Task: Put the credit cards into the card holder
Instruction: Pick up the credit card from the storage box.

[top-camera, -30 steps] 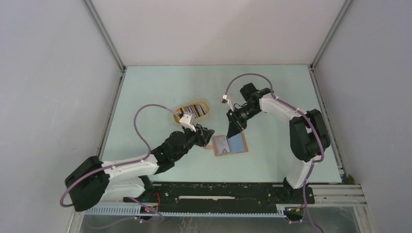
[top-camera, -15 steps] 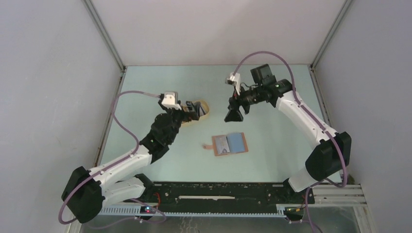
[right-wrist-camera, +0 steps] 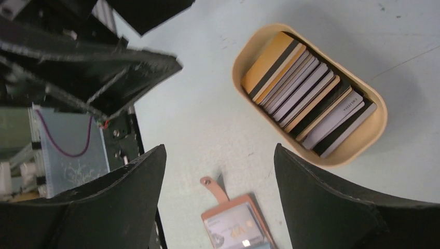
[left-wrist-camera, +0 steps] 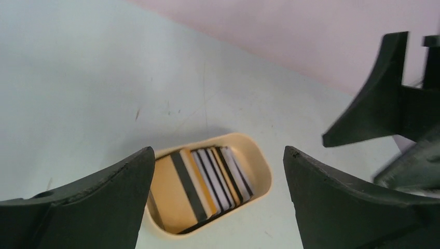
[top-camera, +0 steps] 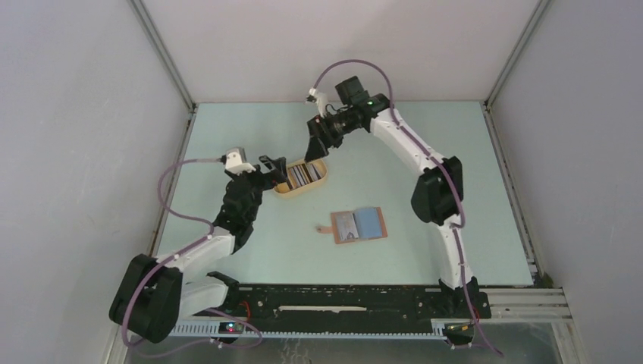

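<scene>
Where it lies flat and open on the pale green table (top-camera: 250, 136), apart from the oval tan tray (top-camera: 325, 173) on its near side, the reddish-brown leather card holder (top-camera: 358, 225) shows a grey window pocket, a blue panel and a snap tab. Striped credit cards (top-camera: 302, 174) fill the tray. Beside its left end the left gripper (top-camera: 277, 171) and over its far side the right gripper (top-camera: 315, 142) both gape, empty.

Stacked plastic cards (top-camera: 303, 174) sat in oval tan tray (top-camera: 324, 170) | tray lay behind-left of open reddish-brown leather card holder (top-camera: 358, 225), apart
</scene>
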`<state>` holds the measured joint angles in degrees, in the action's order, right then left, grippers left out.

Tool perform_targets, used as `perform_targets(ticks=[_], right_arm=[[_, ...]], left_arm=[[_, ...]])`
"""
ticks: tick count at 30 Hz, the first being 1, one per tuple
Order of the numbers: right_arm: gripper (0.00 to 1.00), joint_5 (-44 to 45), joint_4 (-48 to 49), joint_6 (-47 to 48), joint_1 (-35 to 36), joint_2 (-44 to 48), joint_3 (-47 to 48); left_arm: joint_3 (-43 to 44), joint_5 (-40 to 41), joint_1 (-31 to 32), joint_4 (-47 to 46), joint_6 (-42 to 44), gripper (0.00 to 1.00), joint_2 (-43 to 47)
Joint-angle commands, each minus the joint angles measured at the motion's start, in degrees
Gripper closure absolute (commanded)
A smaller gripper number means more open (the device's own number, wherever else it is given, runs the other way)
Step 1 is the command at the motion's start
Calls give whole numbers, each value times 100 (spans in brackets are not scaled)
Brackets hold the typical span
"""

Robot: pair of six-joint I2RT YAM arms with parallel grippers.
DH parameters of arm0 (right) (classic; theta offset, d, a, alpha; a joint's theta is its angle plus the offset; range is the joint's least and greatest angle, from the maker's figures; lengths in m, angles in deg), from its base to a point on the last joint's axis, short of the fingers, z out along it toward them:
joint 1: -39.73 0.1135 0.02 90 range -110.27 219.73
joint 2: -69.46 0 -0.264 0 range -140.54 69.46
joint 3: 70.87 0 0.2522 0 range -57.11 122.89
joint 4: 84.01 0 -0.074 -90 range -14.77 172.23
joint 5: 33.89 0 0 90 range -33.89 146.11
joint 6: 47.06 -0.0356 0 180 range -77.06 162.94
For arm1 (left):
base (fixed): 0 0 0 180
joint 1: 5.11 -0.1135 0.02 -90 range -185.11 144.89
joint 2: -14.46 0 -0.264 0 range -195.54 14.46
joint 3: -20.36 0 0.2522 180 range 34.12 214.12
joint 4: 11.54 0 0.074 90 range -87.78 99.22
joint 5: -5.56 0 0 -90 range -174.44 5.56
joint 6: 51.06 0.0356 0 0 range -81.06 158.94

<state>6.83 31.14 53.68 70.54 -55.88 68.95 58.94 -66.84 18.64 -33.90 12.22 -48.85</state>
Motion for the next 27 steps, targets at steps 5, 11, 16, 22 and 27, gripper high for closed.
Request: perform_targets(ticks=[5,11,16,22,27], right_arm=[[16,795,197,-1334,242,-1446,1284],[17,1168,275,-1724,311,-1901,1462],[17,1425,343,-1919,349,-2109,1536],[16,1638,396,-2155,429,-2256,1586],[14,1881,436,-2393,503,-2313,1575]], left_arm=[[-696,-643,-344,-1660,-1133,1,-229],[-726,-536,-344,-1645,-1202,0,-205],[-758,-483,-344,-1650,-1228,0,-186],[-794,-443,-344,-1653,-1248,0,-145],[-794,-460,-344,-1662,-1243,0,-147]])
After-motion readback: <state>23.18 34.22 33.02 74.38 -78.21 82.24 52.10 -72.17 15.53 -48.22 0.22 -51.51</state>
